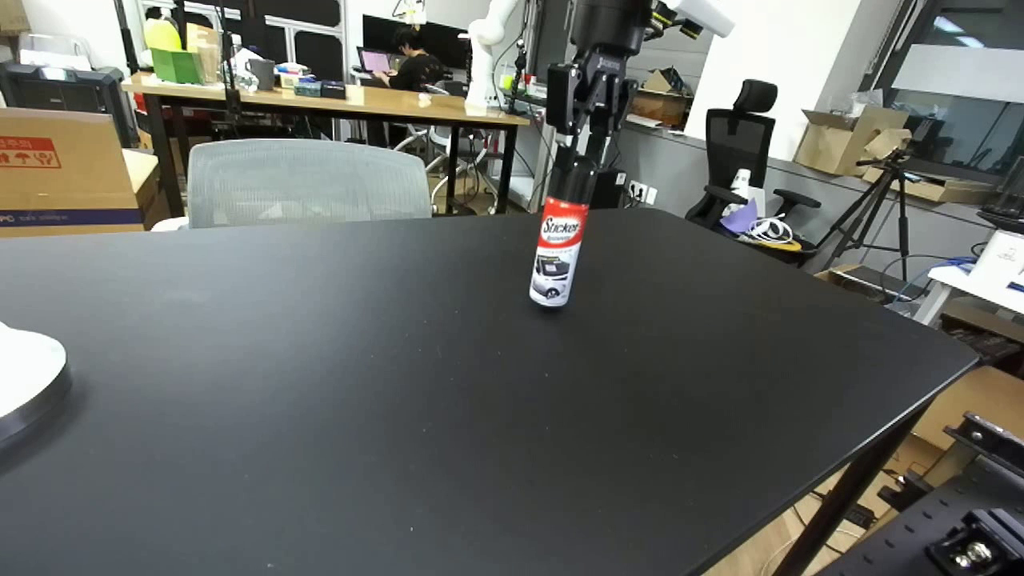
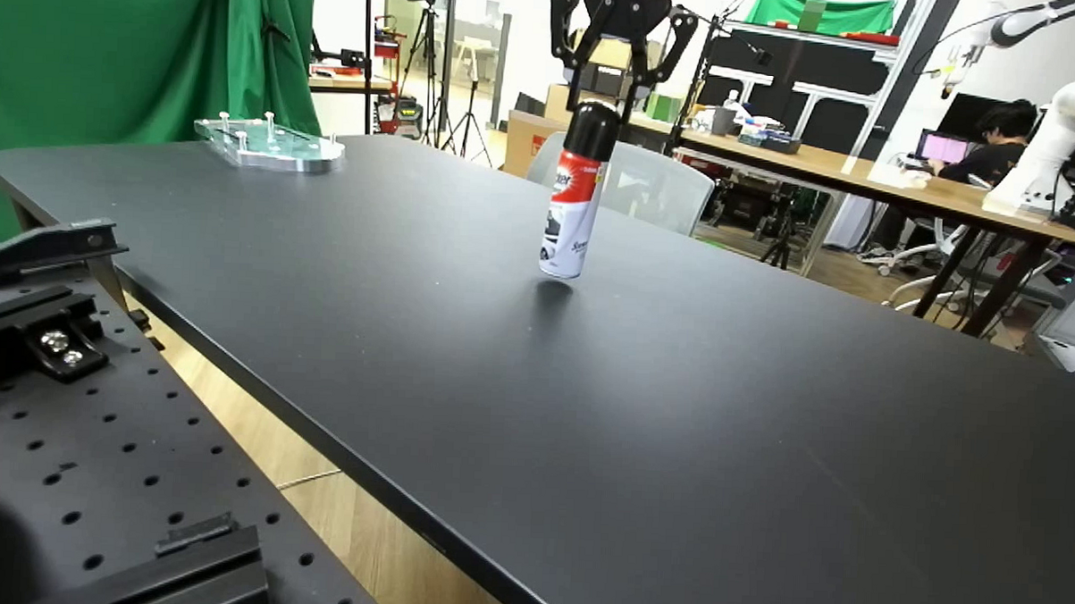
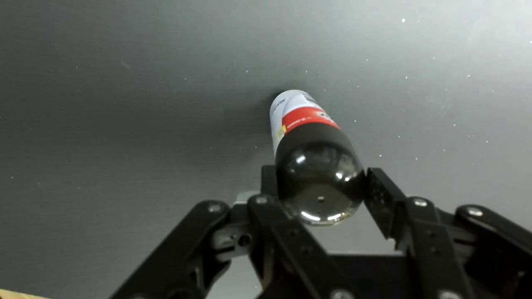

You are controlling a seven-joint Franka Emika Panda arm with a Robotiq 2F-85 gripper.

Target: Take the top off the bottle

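The bottle [image 1: 558,252] has a red and white label and tilts a little. The black top [image 1: 572,178] sits on it; both also show in an exterior view, the bottle [image 2: 572,218] below the top [image 2: 593,132]. There a shadow under the base shows it slightly above the black table. My gripper [image 1: 582,152] comes from above, its fingertips on the top's sides. In the wrist view the gripper [image 3: 319,176] has a finger on each side of the shiny domed top [image 3: 319,166]; the bottle [image 3: 303,116] reaches away beneath, its lower part partly hidden.
The black table [image 1: 360,384] spreads around the bottle. A clear plate with upright pegs [image 2: 270,145] lies at the table's far end in an exterior view. A grey mesh chair [image 1: 308,180] stands behind the table edge. A perforated black base [image 2: 138,467] stands beside the table.
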